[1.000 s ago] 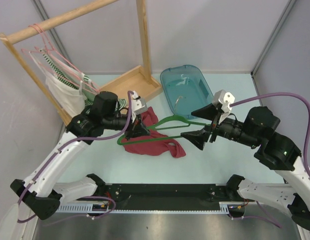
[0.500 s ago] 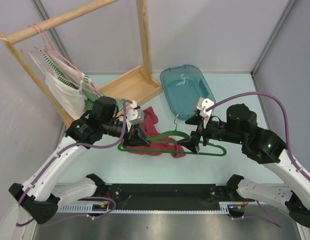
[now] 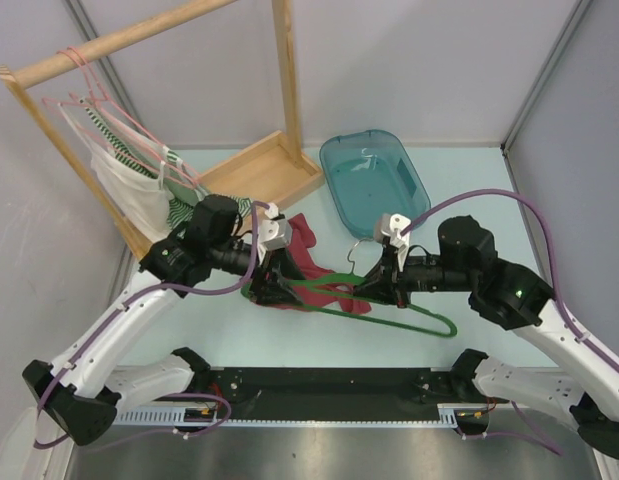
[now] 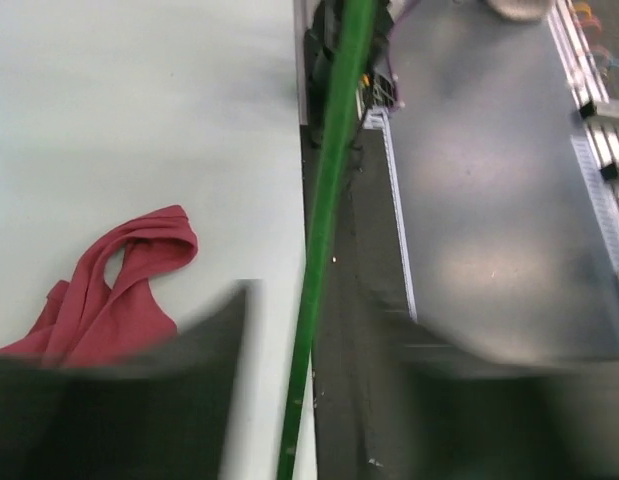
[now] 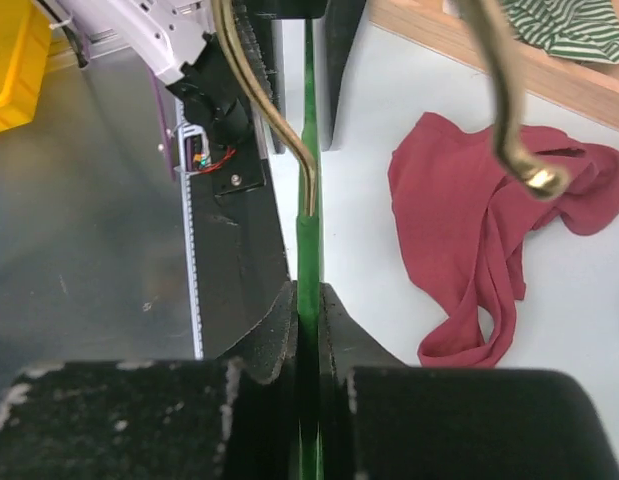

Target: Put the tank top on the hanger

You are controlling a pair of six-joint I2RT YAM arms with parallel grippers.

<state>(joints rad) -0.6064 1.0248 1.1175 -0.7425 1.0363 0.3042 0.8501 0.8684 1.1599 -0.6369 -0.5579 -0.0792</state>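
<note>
The right gripper (image 5: 307, 300) is clamped on the neck of the dark green hanger (image 5: 307, 250), just below its metal hook (image 5: 274, 95), on the arm-base side of the teal tub (image 3: 389, 160). The left gripper (image 4: 314, 305) has its jaws apart around one thin bar of the same hanger, and the left wrist view shows bare gaps on both sides of the bar. The dark red tank top (image 3: 307, 245) lies crumpled on the pale table (image 3: 289, 335), beside the tub's near left corner and partly under the hanger's left end. None of its straps can be seen threaded over the plastic. The hanger's other end reaches away from the tub toward the arm bases, and that corner hangs in the air above the table. Only one grip seems to be securing the frame, so the likeliest trouble is the hanger turning or sagging about its neck when the right arm moves. That would swing the left end in the air above the fabric. If the left jaws close where they are, they may pinch only plastic and miss a strap. Dragging the bar over the bunched cloth could push the top along the table rather than open an armhole.
</note>
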